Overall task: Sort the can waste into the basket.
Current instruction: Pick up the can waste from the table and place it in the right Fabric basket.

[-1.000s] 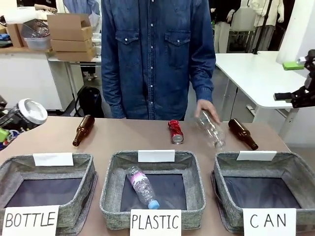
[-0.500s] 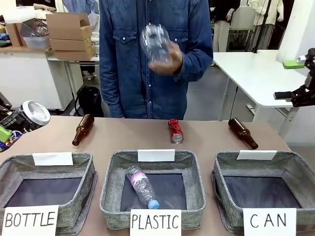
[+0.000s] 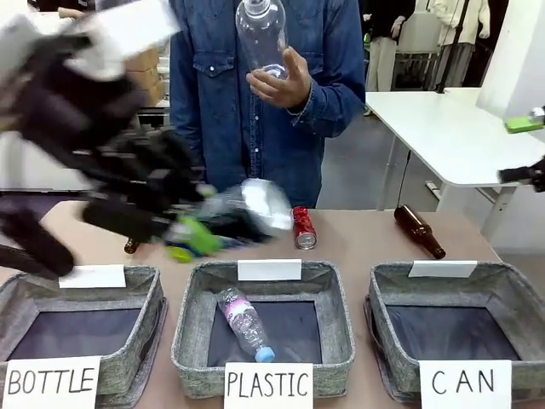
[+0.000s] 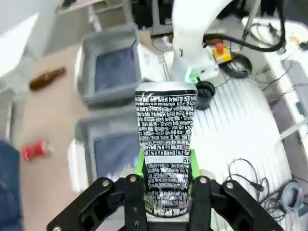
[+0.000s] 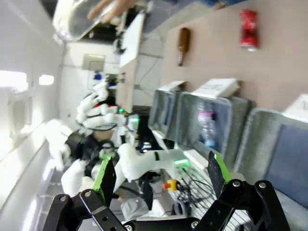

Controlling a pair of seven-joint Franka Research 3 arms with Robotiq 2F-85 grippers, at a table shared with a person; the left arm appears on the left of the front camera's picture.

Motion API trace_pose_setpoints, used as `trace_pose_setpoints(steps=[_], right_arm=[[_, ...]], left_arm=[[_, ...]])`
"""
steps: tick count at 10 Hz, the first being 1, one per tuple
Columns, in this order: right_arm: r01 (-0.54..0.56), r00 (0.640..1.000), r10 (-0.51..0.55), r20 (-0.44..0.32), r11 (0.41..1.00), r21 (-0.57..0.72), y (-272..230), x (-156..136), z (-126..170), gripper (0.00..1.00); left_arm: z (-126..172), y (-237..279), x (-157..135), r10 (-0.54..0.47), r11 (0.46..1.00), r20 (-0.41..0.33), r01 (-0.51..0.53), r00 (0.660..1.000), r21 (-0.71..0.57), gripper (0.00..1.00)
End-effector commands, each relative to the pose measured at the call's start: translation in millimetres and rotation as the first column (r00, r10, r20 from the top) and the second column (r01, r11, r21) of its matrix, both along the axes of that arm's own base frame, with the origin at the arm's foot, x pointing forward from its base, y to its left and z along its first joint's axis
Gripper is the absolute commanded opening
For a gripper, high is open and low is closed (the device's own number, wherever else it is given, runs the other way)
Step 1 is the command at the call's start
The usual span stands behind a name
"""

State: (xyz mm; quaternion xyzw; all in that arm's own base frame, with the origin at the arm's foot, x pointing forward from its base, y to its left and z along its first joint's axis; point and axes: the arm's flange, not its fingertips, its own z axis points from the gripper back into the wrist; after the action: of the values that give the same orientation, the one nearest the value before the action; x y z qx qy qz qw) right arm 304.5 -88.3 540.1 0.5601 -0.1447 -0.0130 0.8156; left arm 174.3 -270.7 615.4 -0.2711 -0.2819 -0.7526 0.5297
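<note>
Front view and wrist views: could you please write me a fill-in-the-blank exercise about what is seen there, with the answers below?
1. The left gripper grips a can whose print is white on ___.
2. The red can lies on the table behind the middle bin, whose sign reads ___.
3. The person's hand holds up a clear ___.
4. The right gripper is ___.
Answers: black, PLASTIC, bottle, open.

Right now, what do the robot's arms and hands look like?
Left arm: white links. Left hand: black linkage frame with round bolts, two fingers with green pads. Right hand: same black build, green pads.
</note>
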Motion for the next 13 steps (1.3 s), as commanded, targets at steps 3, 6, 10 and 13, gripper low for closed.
trace_pose_setpoints(steps=[3, 6, 10, 13], right_arm=[[0.053, 0.998, -0.056, -0.007, 0.979, -0.199, -119, -71, 20, 1.0], [0.001, 0.997, 0.015, 0.07, 0.975, -0.221, -167, -138, -5, 1.0], [0.055, 0.998, -0.051, 0.025, 0.972, -0.227, -159, -130, 4, 1.0], [0.055, 0.998, -0.051, 0.025, 0.972, -0.227, -159, -130, 4, 1.0]], left_arm=[[2, -225, 35, -0.234, 0.97, 0.162, 0.22, 0.959, 0.099, 0.37], [-27, -359, 48, -0.309, 0.938, 0.175, 0.269, 0.935, 0.219, 0.37], [-84, -403, 61, -0.278, 0.907, 0.13, 0.215, 0.952, 0.362, 0.37], [-84, -398, 73, -0.173, 0.92, 0.21, 0.082, 0.962, 0.383, 0.37]])
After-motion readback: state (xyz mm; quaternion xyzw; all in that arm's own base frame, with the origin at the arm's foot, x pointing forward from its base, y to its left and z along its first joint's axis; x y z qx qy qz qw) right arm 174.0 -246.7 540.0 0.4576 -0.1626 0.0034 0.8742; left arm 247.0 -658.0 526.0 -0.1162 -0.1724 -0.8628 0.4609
